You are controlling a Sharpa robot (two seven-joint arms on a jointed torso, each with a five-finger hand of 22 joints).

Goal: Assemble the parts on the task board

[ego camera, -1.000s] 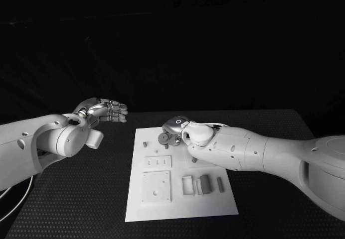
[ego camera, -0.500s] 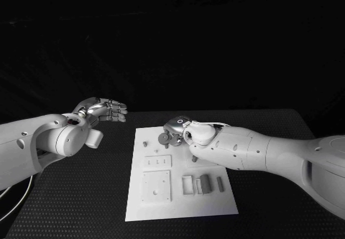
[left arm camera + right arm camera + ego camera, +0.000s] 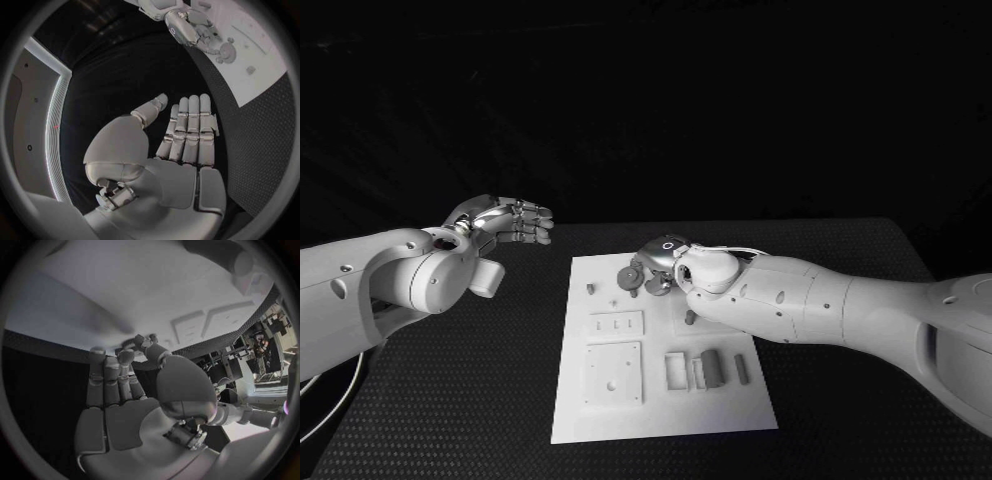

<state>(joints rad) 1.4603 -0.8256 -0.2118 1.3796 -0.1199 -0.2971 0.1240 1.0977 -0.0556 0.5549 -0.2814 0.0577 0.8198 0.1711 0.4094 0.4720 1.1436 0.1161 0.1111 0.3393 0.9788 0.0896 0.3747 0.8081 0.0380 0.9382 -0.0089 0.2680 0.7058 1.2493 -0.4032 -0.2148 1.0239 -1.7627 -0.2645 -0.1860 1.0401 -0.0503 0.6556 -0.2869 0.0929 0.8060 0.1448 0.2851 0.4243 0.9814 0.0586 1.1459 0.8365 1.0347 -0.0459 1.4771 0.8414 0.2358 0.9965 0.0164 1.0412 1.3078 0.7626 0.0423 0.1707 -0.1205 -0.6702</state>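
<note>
The white task board (image 3: 750, 402) lies in the middle of the black table. My right hand (image 3: 651, 276) hovers low over its far end, thumb and fingertips (image 3: 134, 343) drawn together. They are beside a small round grey part (image 3: 226, 50) on the board (image 3: 256, 35). My left hand (image 3: 506, 221) hangs in the air left of the board. Its fingers (image 3: 187, 130) are stretched out straight and hold nothing.
On the board sit a slotted plate (image 3: 617, 326), a square plate (image 3: 613, 375), several upright grey bars (image 3: 711, 369) and a small peg (image 3: 591, 289). Bare black mat (image 3: 459, 400) lies on either side of the board.
My right hand and forearm have shifted slightly to the right over the board's far end. The left hand has stayed where it was.
</note>
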